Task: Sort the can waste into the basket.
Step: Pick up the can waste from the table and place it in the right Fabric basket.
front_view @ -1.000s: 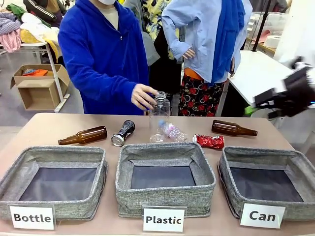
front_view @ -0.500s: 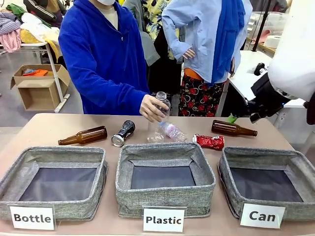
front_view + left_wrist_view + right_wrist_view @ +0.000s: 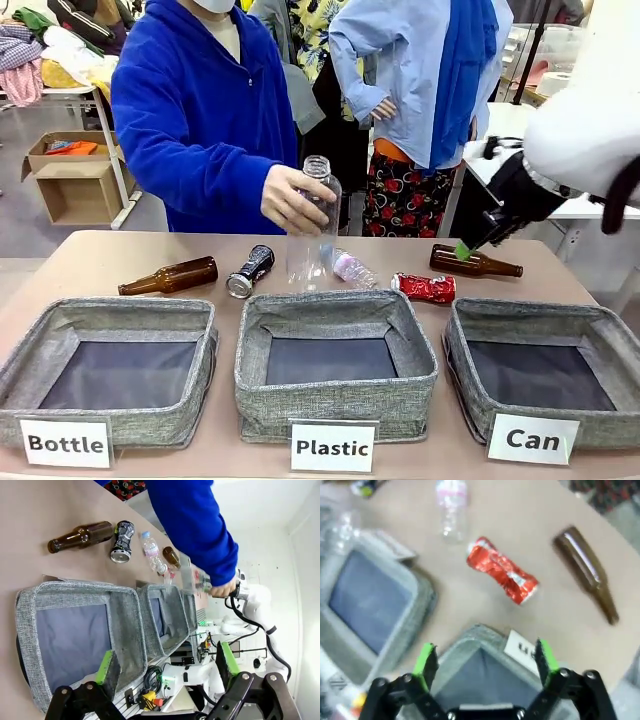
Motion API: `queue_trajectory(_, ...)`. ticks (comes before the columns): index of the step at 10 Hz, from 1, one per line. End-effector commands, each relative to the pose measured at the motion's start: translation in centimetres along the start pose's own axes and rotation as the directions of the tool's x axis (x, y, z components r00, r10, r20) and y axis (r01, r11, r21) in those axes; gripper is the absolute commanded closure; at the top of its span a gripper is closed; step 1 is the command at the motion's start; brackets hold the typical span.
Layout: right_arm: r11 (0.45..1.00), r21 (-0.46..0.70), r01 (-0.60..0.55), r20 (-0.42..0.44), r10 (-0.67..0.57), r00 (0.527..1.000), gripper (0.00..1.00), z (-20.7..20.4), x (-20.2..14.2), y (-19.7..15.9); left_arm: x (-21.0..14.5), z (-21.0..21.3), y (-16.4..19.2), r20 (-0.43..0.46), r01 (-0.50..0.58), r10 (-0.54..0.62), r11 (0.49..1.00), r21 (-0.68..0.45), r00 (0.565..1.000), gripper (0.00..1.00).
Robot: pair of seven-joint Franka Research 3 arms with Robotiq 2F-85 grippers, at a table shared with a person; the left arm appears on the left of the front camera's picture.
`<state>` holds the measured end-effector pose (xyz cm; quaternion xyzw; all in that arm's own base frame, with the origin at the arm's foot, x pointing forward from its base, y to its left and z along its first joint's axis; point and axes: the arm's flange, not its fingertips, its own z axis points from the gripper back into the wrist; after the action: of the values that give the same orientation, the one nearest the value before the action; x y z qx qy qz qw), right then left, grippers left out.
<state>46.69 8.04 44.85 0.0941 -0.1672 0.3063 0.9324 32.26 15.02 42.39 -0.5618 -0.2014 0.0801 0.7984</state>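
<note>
Cans lie on the far strip of the table, behind a row of three grey fabric bins. The crushed red can (image 3: 423, 288) rests on its side just beyond the gap between the middle bin and the Can basket (image 3: 540, 312), which sits at the robot's right with its white label in front. The black can (image 3: 250, 271) lies well to the left, behind a far corner of the Plastic bin (image 3: 335, 304), silver end toward the robot.

Clutter crowds both. A brown bottle (image 3: 476, 263) lies just behind and to the right of the red can, and a small clear plastic bottle (image 3: 352, 268) lies just left of it. Another brown bottle (image 3: 168, 276) lies beside the black can, behind the Bottle bin (image 3: 110, 310). The person in blue across the table has a hand (image 3: 293, 203) round a tall clear bottle (image 3: 313, 230), held upright between the black can and the small bottle.

The right gripper (image 3: 485, 661) hangs above the table near the right-hand brown bottle, jaws spread wide and holding nothing. From its wrist the red can shows ahead between the green pads, with the Can basket's rim beneath them. The left gripper (image 3: 166, 664) is likewise wide apart and empty, near the Bottle bin.
</note>
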Motion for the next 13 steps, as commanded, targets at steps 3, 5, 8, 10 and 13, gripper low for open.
queue_trajectory(3,0.606,0.256,-0.754,0.064,0.767,0.638,0.0,-2.3,1.7,-4.4,-0.1,0.2,0.1,-0.002,0.025,-0.025,1.0,-0.011,1.0,0.0)
queue_trajectory(5,0.618,0.246,-0.747,0.169,0.731,0.661,0.0,-3.8,3.2,-4.8,-0.1,0.2,0.1,-0.002,0.025,-0.025,1.0,-0.011,1.0,0.0)
queue_trajectory(8,0.586,0.22,-0.78,0.133,0.774,0.619,0.0,-9.3,6.0,-4.5,-0.1,0.2,0.1,-0.002,0.025,-0.025,1.0,-0.011,1.0,0.0)
queue_trajectory(10,0.636,0.221,-0.74,0.027,0.754,0.656,0.0,-12.2,7.8,-4.5,-0.1,0.2,0.1,-0.002,0.025,-0.025,1.0,-0.011,1.0,0.0)
queue_trajectory(13,0.685,0.225,-0.693,-0.092,0.723,0.685,0.0,-16.4,8.1,-4.5,-0.1,0.2,0.1,-0.002,0.025,-0.025,1.0,-0.011,1.0,0.0)
